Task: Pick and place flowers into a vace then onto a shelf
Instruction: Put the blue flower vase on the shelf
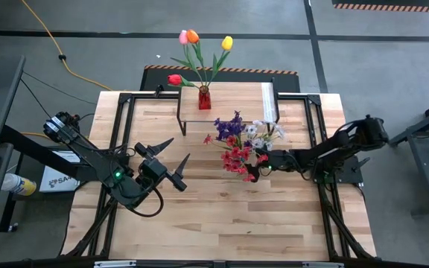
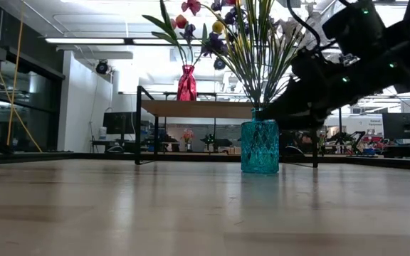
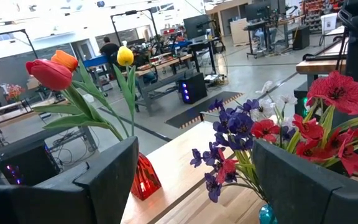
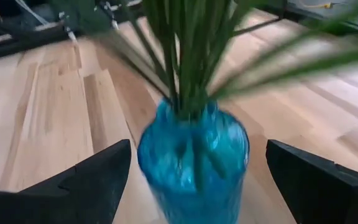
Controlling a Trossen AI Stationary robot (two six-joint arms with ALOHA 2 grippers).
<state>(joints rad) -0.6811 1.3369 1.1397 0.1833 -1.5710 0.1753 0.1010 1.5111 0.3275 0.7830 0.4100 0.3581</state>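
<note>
A blue glass vase stands on the table with purple, white and red blossom sprays in it; the sprays hide it in the high view. My right gripper is open, level at the vase's body, with one finger on each side and a gap to both. A red vase with red, pink, orange and yellow tulips stands on the low shelf. My left gripper is open, above the table's left middle, pointing toward the shelf.
The shelf stands on thin black legs at the table's far middle, just behind the blue vase. A white strip lies on the shelf's right end. Bare plank table lies near the front edge. A person is far back in the room.
</note>
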